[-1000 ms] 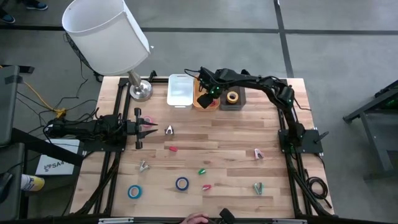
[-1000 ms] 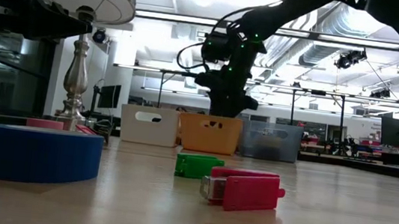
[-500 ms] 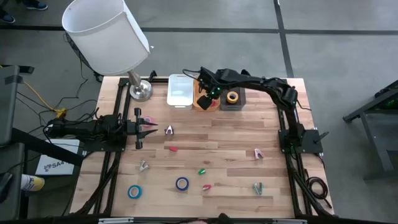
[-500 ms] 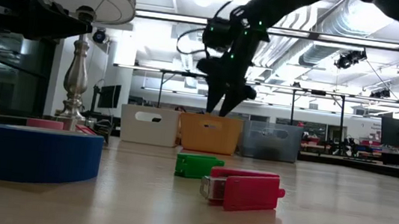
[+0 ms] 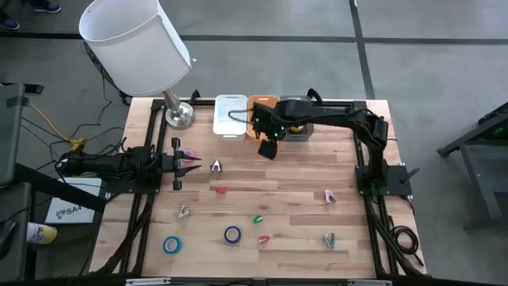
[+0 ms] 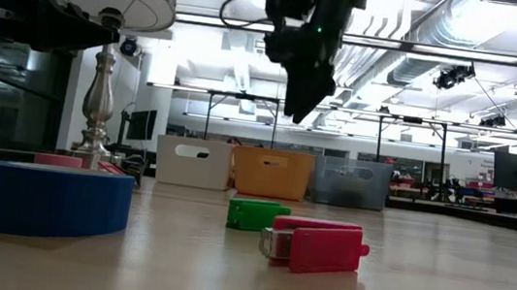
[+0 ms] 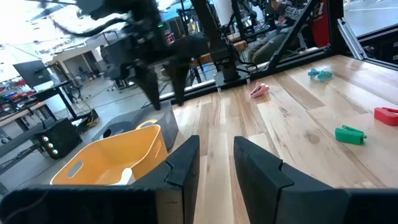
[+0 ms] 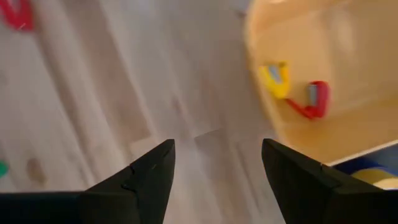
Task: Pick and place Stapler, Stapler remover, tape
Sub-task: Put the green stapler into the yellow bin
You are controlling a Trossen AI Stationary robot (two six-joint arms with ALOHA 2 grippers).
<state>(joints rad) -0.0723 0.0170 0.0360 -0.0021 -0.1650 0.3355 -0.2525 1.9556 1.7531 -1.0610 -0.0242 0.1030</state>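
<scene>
We've got the right gripper [image 5: 267, 148] up in the air just in front of the orange bin [image 5: 261, 103] at the back of the table [image 5: 302, 187], fingers spread wide with nothing between them. In its wrist view we can see a yellow piece [image 8: 276, 79] and a red piece [image 8: 313, 99] lying inside that bin. A white bin [image 5: 230, 115] sits to one side of the orange one and a grey bin [image 5: 295, 131] to the other.

The left gripper [image 5: 183, 163] waits raised over the left edge, fingers close together with a narrow gap and holding nothing.

Two blue tape rolls are on the front part of the table: one [image 5: 171, 245] near the left corner, the other [image 5: 232, 234] more central. Near them are a green stapler [image 6: 257, 213], a red stapler [image 6: 317, 244] and another red piece [image 5: 220, 191]. A lamp [image 5: 139, 48] stands at the back left corner.
</scene>
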